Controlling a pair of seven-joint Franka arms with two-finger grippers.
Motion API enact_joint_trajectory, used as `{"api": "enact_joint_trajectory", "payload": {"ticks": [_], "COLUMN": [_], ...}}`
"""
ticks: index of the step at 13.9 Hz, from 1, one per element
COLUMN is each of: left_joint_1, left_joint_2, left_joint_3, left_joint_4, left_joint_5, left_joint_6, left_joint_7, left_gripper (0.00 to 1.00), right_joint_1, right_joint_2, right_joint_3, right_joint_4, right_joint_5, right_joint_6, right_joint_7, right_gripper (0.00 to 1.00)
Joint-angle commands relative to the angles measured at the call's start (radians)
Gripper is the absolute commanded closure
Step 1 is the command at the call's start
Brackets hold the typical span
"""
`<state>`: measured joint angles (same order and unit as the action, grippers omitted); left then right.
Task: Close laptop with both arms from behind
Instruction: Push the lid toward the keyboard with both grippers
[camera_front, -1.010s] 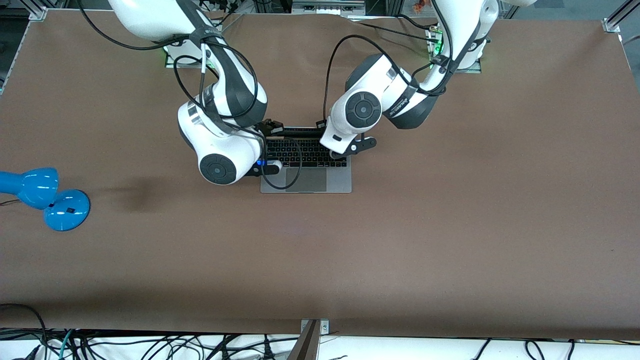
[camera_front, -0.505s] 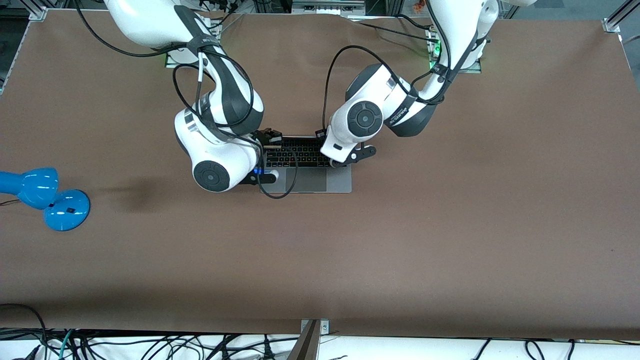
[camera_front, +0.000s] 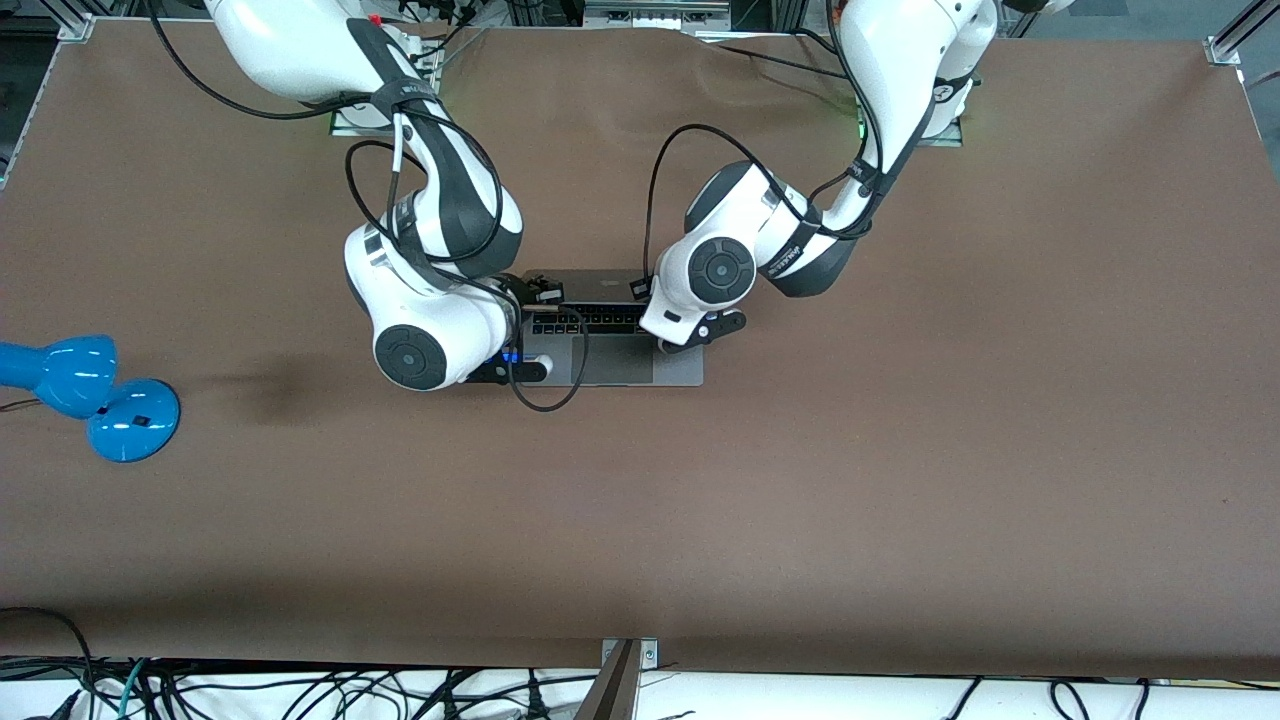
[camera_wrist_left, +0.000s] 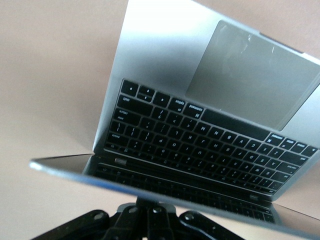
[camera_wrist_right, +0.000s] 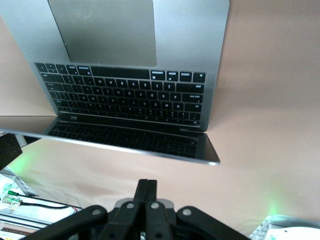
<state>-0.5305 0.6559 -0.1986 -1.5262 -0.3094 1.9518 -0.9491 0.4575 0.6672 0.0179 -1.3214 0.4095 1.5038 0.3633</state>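
Brown tabletop carries the slim grey metal laptop, trackpad toward the camera, hinge line running between the arms' ends; left gripper and right gripper are both clenched, the left at the half-lowered lid, the right clear of it.

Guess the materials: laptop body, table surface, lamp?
Laptop: likely brushed metal, matte grey with a soft sheen; keys look like black plastic. Table: a brown matte covering, perhaps paper or felt, showing faint creases. Lamp: glossy blue, sharp highlights, either painted metal or plastic.
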Motion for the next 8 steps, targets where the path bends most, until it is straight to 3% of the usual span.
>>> {"api": "enact_joint_trajectory", "payload": {"ticks": [1,8], "left_joint_1": [-0.005,-0.005], "left_joint_2": [0.037,0.057], "left_joint_3": [0.021,0.036], "left_joint_4": [0.064,0.086], "left_joint_5": [0.029,0.069], "left_joint_6": [-0.001,0.004], "left_joint_7": [0.019,0.049], "left_gripper": [1.00,1.00], "right_joint_1": [-0.007,0.004], "right_joint_2": [0.031,0.097], "right_joint_3": [-0.007,-0.012], "right_joint_4": [0.034,0.034], "right_joint_5": [-0.006,-0.027], "right_joint_6": [0.002,0.079], "right_joint_7": [-0.043,-0.047], "right_gripper": [0.97,0.97]}}
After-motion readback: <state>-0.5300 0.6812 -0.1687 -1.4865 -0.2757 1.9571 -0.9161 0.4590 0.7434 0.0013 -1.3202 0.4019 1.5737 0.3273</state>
